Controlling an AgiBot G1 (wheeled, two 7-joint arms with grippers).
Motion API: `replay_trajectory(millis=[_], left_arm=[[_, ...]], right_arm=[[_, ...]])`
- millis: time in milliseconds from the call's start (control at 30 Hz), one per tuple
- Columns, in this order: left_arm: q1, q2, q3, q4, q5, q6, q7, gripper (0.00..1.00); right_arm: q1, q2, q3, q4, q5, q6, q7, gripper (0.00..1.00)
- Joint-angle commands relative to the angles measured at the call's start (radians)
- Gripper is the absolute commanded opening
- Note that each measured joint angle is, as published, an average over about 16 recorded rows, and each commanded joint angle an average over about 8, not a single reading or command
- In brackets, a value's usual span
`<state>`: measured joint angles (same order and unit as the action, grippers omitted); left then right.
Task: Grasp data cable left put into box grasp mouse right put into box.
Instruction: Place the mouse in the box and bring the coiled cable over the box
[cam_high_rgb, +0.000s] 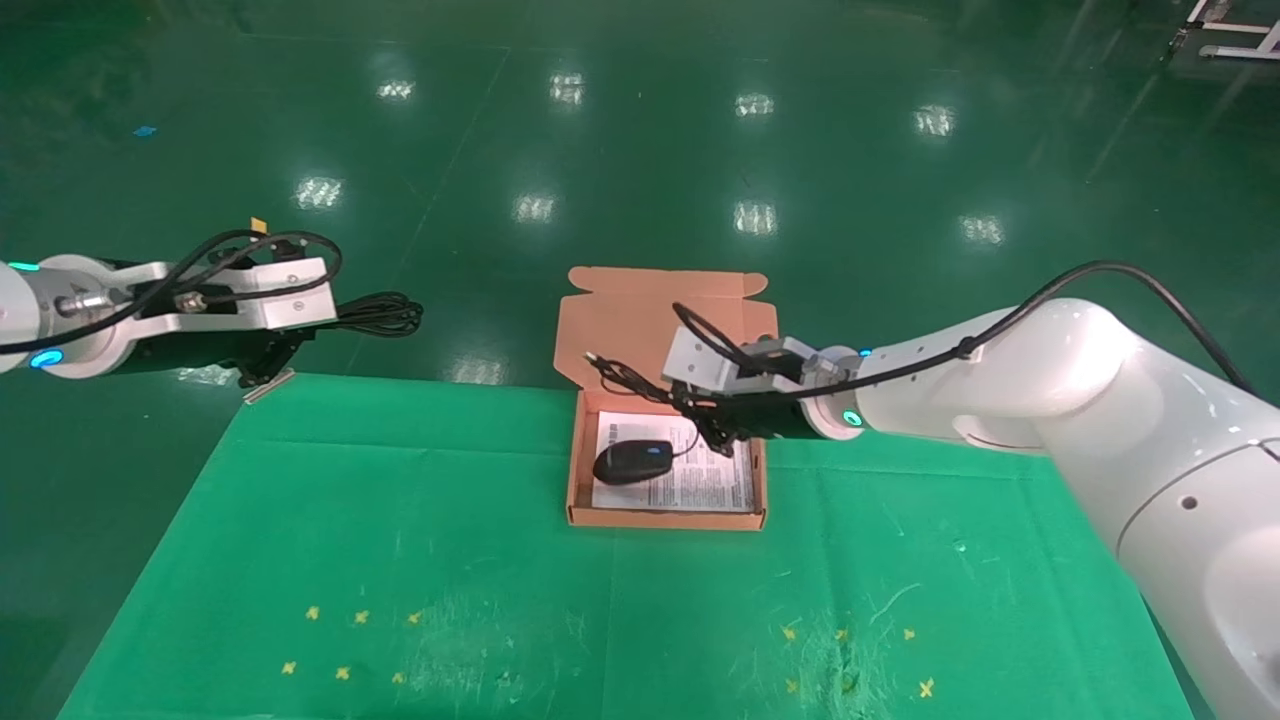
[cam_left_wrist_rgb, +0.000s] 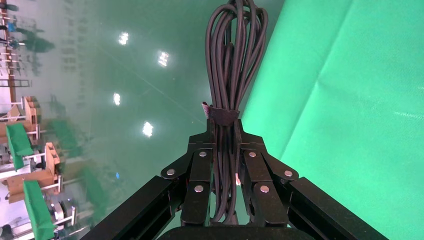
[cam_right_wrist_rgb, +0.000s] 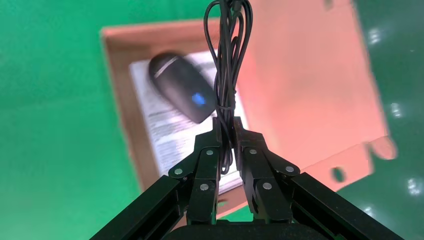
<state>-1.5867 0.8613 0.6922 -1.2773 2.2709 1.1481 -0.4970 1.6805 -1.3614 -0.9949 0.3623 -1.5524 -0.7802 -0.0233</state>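
Box (cam_high_rgb: 590, 510) sits open on the green cloth (cam_high_rgb: 400, 540), mouse (cam_high_rgb: 633, 461) lying inside on the printed sheet. Right gripper (cam_right_wrist_rgb: 226, 134) hangs above the box, clamped on the mouse's bundled cord (cam_right_wrist_rgb: 227, 60), its far end cut off in the wrist view. Left gripper (cam_left_wrist_rgb: 225, 145), beyond the cloth's far left corner, is clamped on the data cable (cam_left_wrist_rgb: 234, 55), loop tips out of frame.

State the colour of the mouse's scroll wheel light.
Blue; the mouse in the box shows it best in the right wrist view.
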Motion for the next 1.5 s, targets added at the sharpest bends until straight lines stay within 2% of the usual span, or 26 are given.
replay_trajectory(millis=[33, 133, 167, 500, 733, 967, 1267, 1500], left_arm=[[0.000, 0.000, 0.000, 0.000, 0.000, 0.000, 0.000, 0.00], [0.001, 0.000, 0.000, -0.001, 0.000, 0.001, 0.000, 0.00], [0.001, 0.000, 0.000, -0.001, 0.000, 0.001, 0.000, 0.00], [0.023, 0.047, 0.007, 0.007, -0.032, -0.038, 0.023, 0.00], [0.062, 0.131, 0.022, 0.077, -0.103, -0.111, 0.109, 0.00], [0.089, 0.246, 0.044, 0.210, -0.183, -0.214, 0.276, 0.00], [0.100, 0.424, 0.064, 0.465, -0.279, -0.353, 0.538, 0.00], [0.108, 0.497, 0.079, 0.612, -0.399, -0.438, 0.727, 0.00]], right_arm=[[-0.003, -0.001, -0.021, -0.007, -0.004, 0.000, 0.017, 0.53], [-0.005, 0.002, -0.030, -0.006, -0.006, -0.003, 0.019, 0.91], [-0.006, 0.004, -0.034, -0.005, -0.006, -0.004, 0.020, 0.99], [-0.014, 0.025, -0.045, 0.038, -0.004, 0.002, 0.044, 1.00], [-0.003, 0.044, -0.043, 0.055, 0.000, 0.019, 0.073, 1.00], [0.020, 0.100, -0.029, 0.084, 0.007, 0.034, 0.081, 1.00], [0.030, 0.213, -0.015, 0.144, 0.007, 0.042, 0.091, 1.00], [0.027, 0.297, -0.006, 0.214, 0.011, 0.038, 0.111, 1.00]])
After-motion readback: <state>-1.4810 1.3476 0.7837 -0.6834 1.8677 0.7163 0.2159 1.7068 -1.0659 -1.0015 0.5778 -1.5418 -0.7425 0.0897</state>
